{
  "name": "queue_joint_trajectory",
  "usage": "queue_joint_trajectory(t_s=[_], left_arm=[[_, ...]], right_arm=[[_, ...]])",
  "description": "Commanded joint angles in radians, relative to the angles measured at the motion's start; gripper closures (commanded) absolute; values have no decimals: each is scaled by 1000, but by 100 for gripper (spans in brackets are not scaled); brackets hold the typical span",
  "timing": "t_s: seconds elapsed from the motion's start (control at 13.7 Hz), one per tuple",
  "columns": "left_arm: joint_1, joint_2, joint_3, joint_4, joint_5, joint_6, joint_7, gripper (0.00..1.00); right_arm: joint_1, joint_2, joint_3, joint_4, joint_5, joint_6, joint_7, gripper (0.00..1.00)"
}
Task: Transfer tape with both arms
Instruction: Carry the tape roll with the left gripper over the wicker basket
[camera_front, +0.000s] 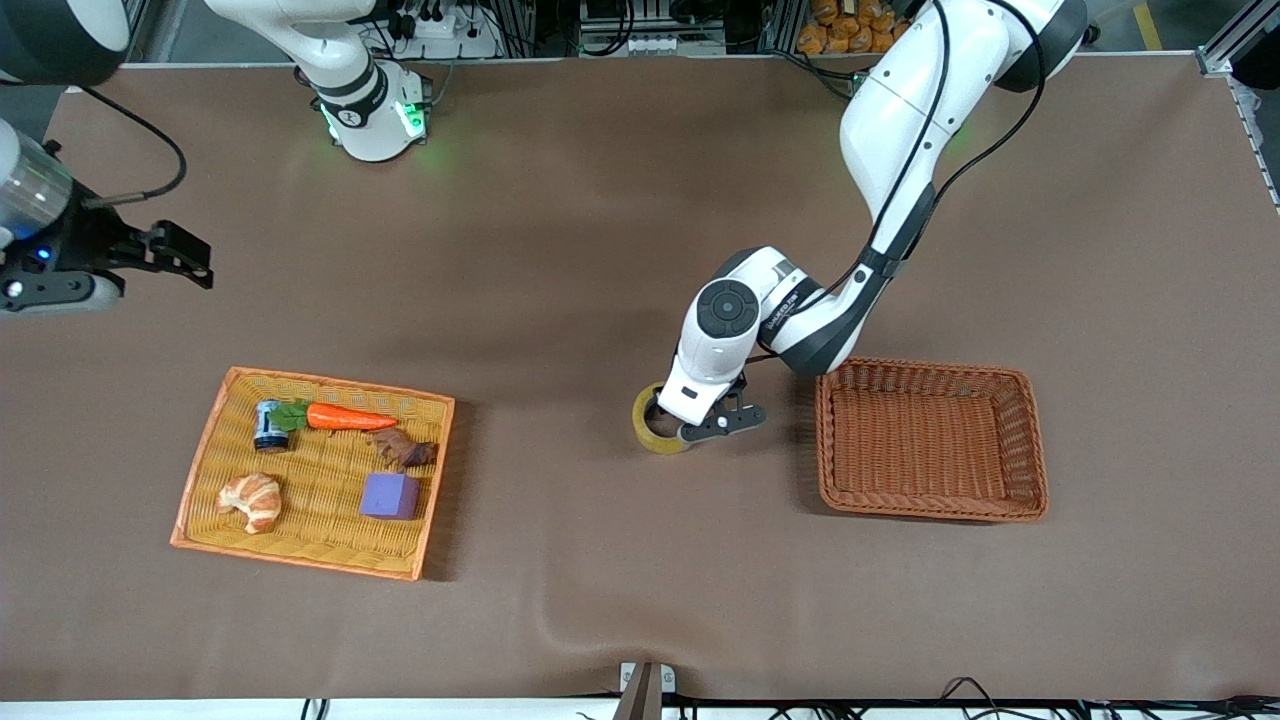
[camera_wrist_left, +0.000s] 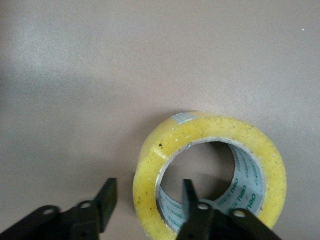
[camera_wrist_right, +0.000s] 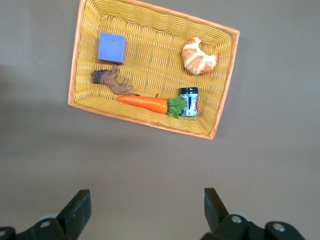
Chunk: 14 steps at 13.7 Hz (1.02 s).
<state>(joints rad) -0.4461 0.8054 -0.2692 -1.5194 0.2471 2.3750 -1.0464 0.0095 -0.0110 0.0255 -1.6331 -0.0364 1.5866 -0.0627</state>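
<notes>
The tape (camera_front: 646, 427), a translucent yellowish ring with a grey core, lies flat on the brown table mid-way between the two baskets. My left gripper (camera_front: 692, 420) is down at it and open. In the left wrist view the left gripper (camera_wrist_left: 147, 189) straddles the wall of the tape (camera_wrist_left: 215, 132): one finger stands outside the ring, the other inside the hole, with small gaps on both sides. My right gripper (camera_front: 190, 257) is open and empty, up in the air at the right arm's end of the table. In the right wrist view the right gripper (camera_wrist_right: 145, 200) shows bare table between its fingers.
A yellow wicker tray (camera_front: 188, 492) (camera_wrist_right: 75, 60) holds a carrot (camera_front: 345, 417), croissant (camera_front: 252, 500), purple cube (camera_front: 390, 495), small blue can (camera_front: 268, 425) and a brown figure (camera_front: 405, 450). A brown wicker basket (camera_front: 1036, 450) stands beside the tape, toward the left arm's end.
</notes>
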Motion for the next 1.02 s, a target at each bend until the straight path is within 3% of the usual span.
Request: queue_joint_trajectory(t_s=[0.0, 0.22, 0.44, 0.66, 0.8, 0.95], left_arm=[[20, -3, 2, 21, 44, 7, 44, 100], [82, -89, -7, -4, 46, 1, 49, 100], [225, -222, -56, -57, 21, 1, 164, 100], [491, -320, -213, -135, 11, -3, 209, 100], [718, -327, -368, -160, 9, -13, 267, 100], [867, -316, -442, -166, 11, -77, 340, 100]], right_arm=[[-8, -6, -22, 19, 38, -23, -3, 0], [-6, -3, -24, 42, 49, -40, 0, 0], [-9, -10, -22, 49, 49, -40, -2, 0], [-11, -14, -24, 49, 47, -42, -9, 0], [-13, -15, -26, 49, 46, -49, -9, 0], [-19, -15, -26, 49, 44, -48, -9, 0]])
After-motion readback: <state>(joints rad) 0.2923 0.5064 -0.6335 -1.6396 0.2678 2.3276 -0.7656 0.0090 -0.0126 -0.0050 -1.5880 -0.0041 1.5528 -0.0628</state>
